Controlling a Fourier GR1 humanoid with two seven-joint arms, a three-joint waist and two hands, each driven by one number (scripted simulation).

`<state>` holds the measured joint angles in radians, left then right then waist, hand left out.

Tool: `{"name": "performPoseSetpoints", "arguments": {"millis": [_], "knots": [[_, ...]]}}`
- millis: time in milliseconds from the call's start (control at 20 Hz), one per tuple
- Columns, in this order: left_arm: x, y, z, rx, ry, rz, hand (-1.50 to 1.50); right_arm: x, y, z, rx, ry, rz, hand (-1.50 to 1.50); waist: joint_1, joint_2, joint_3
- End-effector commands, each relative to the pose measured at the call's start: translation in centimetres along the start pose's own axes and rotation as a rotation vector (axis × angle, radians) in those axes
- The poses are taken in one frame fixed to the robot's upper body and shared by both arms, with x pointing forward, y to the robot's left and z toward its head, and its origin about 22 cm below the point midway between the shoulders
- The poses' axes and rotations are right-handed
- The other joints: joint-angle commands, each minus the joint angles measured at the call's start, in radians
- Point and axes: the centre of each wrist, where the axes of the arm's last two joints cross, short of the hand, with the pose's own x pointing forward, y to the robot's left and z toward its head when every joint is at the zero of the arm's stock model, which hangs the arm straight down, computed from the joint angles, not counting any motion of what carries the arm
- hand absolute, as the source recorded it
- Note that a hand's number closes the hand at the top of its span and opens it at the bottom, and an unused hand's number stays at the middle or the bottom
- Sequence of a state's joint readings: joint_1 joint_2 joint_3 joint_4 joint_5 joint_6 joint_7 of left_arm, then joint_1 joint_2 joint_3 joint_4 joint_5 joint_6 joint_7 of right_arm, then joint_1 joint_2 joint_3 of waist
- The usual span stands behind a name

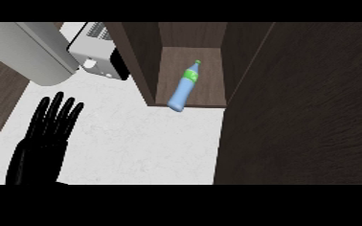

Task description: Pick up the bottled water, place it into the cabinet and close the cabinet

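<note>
I see the bottled water lying inside the cabinet, cap pointing inward, base overhanging the shelf's front lip. The open door fills my right side. My left hand rests over the table with fingers straight, holding nothing, well left of the bottle; my right hand is out of view.

No text, brand, number or sign can be read anywhere; the green label band on the bottled water in the cabinet shows no letters.
</note>
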<state>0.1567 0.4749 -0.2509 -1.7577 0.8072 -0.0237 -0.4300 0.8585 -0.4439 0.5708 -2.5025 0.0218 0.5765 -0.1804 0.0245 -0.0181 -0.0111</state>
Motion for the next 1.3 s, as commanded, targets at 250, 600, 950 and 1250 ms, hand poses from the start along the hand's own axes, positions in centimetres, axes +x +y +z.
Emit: {"name": "performPoseSetpoints", "arguments": {"millis": [250, 600, 950, 1250], "knots": [[2.9, 2.6, 1.7, -0.019, 0.003, 0.016, -1.5, 2.9, 2.5, -2.7, 0.079, -0.094, -0.044, 1.5, 0.045, 0.011, -0.004], [4.2, 3.8, 1.7, -0.052, -0.004, 0.015, -1.5, 2.0, 2.7, -3.7, 0.136, -0.123, -0.079, 1.5, 0.08, 0.028, -0.004], [5.6, 4.5, 1.6, -0.116, 0.009, 0.011, -1.5, 1.4, 1.8, -4.1, 0.153, -0.077, -0.046, 1.5, 0.134, 0.044, -0.007], [6.1, 4.9, 1.1, -0.144, 0.011, 0.003, -1.5, 1.0, 0.7, -4.5, 0.188, -0.049, 0.03, 1.5, 0.172, 0.054, -0.011]]}}
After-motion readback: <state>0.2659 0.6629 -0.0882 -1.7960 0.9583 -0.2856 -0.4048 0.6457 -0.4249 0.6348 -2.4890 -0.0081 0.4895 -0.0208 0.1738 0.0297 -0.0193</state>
